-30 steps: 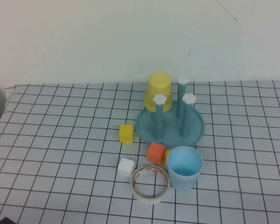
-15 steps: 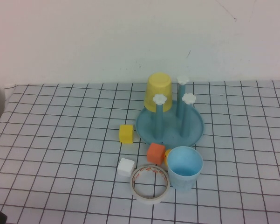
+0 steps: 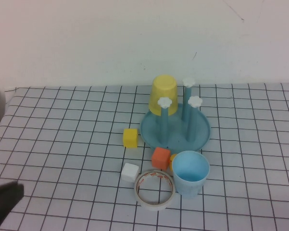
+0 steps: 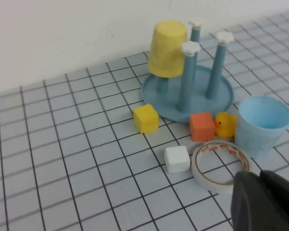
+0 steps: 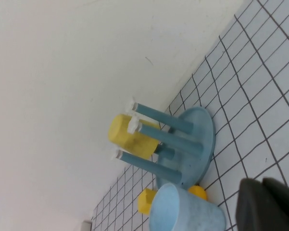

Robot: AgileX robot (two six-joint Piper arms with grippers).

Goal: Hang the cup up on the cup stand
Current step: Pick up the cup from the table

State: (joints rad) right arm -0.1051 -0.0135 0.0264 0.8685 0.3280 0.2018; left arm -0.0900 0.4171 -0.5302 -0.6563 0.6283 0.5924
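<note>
Two hands are mine, and neither holds anything: my left hand (image 3: 4, 206) shows as a dark shape at the near left corner of the desk (image 3: 62, 144) with its fingers pressed shut, and my right hand (image 5: 267, 204) is outside the high view, also shut and empty, seen only as dark fingers in its own wrist camera. Nearest to me among the objects is the white tape roll (image 3: 155, 189), lying flat, with a small white cube (image 3: 130, 172) just to its left. Touching or nearly touching the roll on its right stands the light blue cup (image 3: 190, 172), upright, mouth up, its long axis vertical. It sits well to the right of my left hand and slightly farther out. From its wrist camera my right hand looks the closer one, though I cannot be sure. Just behind the cup are an orange cube (image 3: 160, 158) and a little yellow duck (image 4: 225, 125), and a yellow cube (image 3: 130, 137) farther left. Beyond those is the cup stand (image 3: 199, 139), whose near pegs are bare; a yellow cup (image 3: 164, 95) hangs inverted on a back peg. I judge the cup must be inverted and carried a short way back.
</note>
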